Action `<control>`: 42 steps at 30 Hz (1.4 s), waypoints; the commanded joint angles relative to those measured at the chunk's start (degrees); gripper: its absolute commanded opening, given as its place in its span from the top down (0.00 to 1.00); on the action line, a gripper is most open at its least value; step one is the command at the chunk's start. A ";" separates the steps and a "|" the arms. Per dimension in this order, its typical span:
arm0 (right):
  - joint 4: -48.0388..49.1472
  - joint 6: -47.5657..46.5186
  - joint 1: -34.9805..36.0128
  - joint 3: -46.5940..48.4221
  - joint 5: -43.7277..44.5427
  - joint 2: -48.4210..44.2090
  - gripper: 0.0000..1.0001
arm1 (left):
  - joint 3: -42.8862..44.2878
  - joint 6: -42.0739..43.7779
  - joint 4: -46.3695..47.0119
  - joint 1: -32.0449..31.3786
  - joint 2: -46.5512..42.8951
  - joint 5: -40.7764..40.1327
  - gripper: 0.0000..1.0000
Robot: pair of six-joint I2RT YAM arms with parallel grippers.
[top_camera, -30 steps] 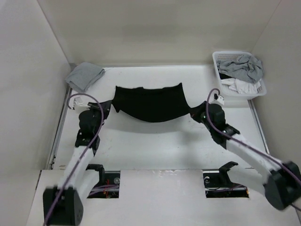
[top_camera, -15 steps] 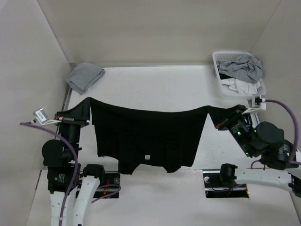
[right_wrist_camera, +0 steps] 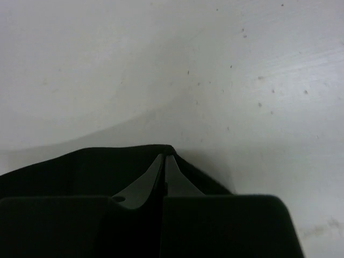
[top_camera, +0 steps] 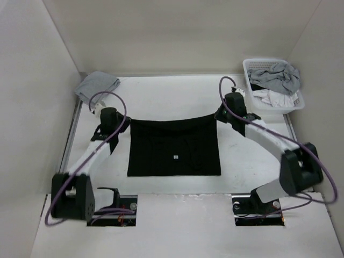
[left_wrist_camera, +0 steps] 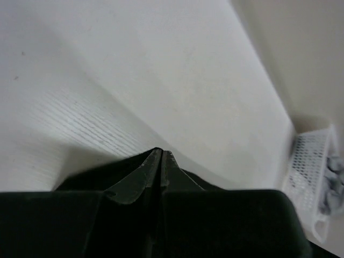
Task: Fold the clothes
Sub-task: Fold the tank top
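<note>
I have my left gripper [top_camera: 125, 122] and right gripper [top_camera: 217, 115] each clamped tight on a corner of the black shirt [top_camera: 174, 150], its far edge held up off the table between them, the shirt a wide rectangle, so folding looks begun, with more folds left.

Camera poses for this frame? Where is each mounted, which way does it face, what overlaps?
Top external: above and behind the bases, looking down on the table; both arms show, with the left gripper and right gripper at the shirt's far corners.
Left wrist: looks past its shut jaws, across the table toward the basket.
Right wrist: looks past its shut jaws, down at bare table.
Shared: shirt and table in all three; basket in top and left wrist.
</note>
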 commanded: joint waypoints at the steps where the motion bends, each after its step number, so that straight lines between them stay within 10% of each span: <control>1: 10.43 0.20 -4.83 12.37 -10.06 10.97 1.00 | 9.26 -2.85 14.38 -0.02 13.25 -0.88 1.00; 7: 4.98 -0.15 -8.62 26.12 -13.32 19.89 1.00 | 27.22 -3.38 12.11 1.48 29.56 2.72 1.00; 38: 15.00 10.39 -8.53 -26.61 -7.52 -8.86 1.00 | -23.65 1.54 23.09 4.47 -4.10 8.80 1.00; 42: 14.38 11.37 -7.22 -28.46 -6.82 -10.42 0.85 | -25.50 1.81 23.27 6.13 -4.62 9.15 0.83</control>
